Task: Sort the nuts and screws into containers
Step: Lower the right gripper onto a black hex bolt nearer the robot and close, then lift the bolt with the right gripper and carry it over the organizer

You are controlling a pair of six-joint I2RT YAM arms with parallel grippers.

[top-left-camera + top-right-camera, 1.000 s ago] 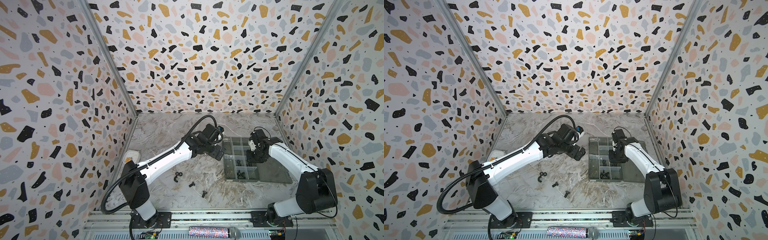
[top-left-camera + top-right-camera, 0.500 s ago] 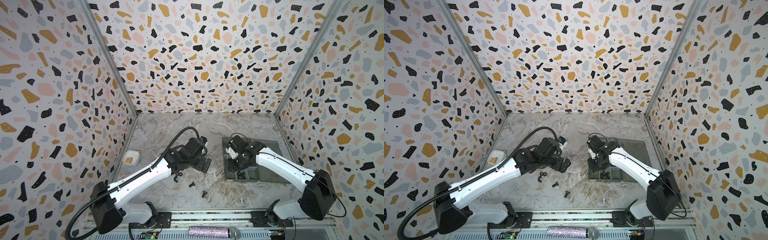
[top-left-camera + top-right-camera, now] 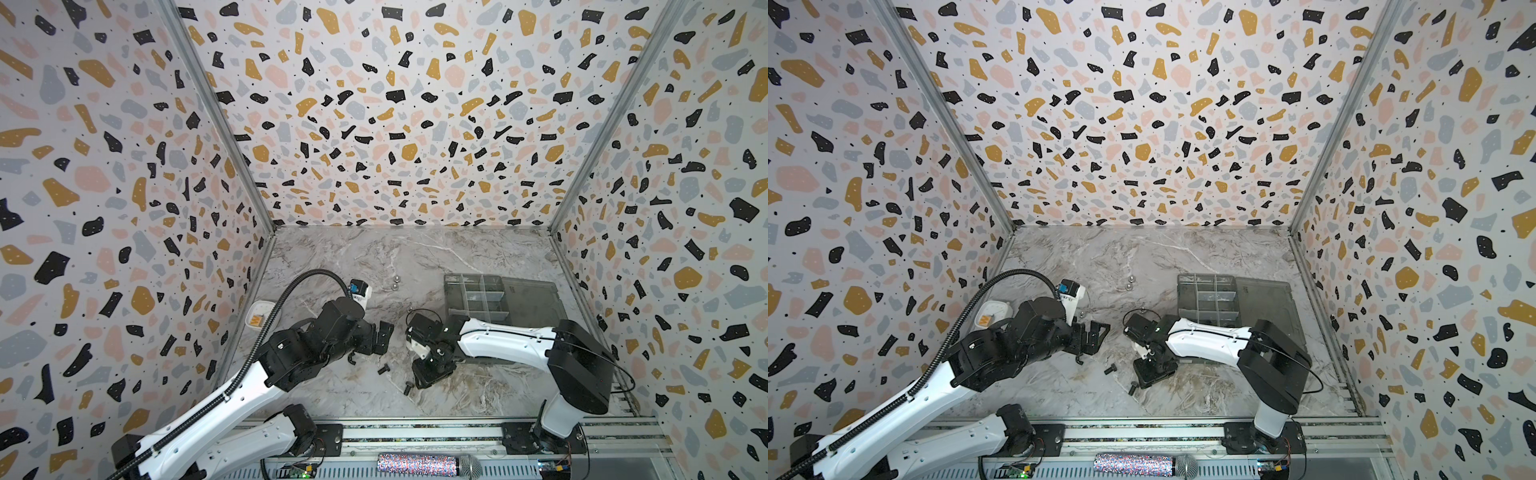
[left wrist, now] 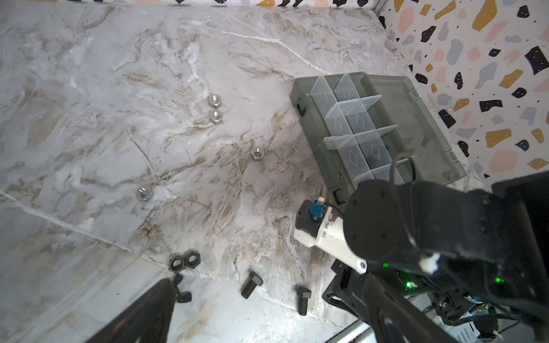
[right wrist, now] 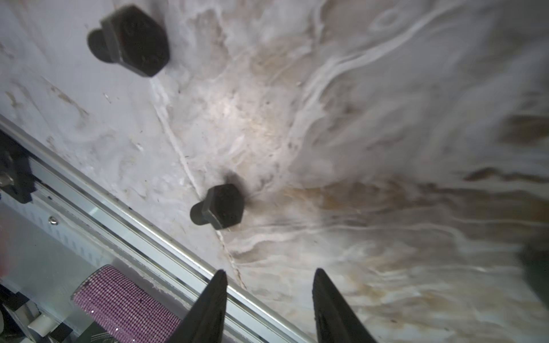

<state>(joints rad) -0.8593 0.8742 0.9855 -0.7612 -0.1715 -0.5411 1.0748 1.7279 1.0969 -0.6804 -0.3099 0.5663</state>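
Observation:
Two black screws [image 3: 383, 368] [image 3: 408, 388] lie on the marble floor near the front; the right wrist view shows them too [image 5: 219, 206] [image 5: 133, 41]. My right gripper [image 5: 270, 271] hangs open and empty just above the nearer screw [image 3: 1133, 388]. My left gripper [image 3: 381, 338] is wide open and holds nothing. Beside it lie two black hex nuts [image 4: 184, 261] and a black wing nut [image 4: 181, 292]. Several silver nuts [image 4: 214, 101] [image 4: 257, 153] [image 4: 143, 193] are scattered farther back. The grey organiser's containers [image 3: 478, 295] [image 4: 350, 124] stand at the back right, lid open.
A white dish [image 3: 259, 313] with orange bits sits by the left wall. A metal rail [image 5: 124, 219] borders the front edge, with a sparkly microphone [image 3: 415, 463] in front of it. The right arm [image 3: 507, 340] reaches across in front of the organiser.
My right arm swung from over the organiser forward and left, down to the screws, and its jaws widened. My left arm pulled back from the organiser toward the front left, still open.

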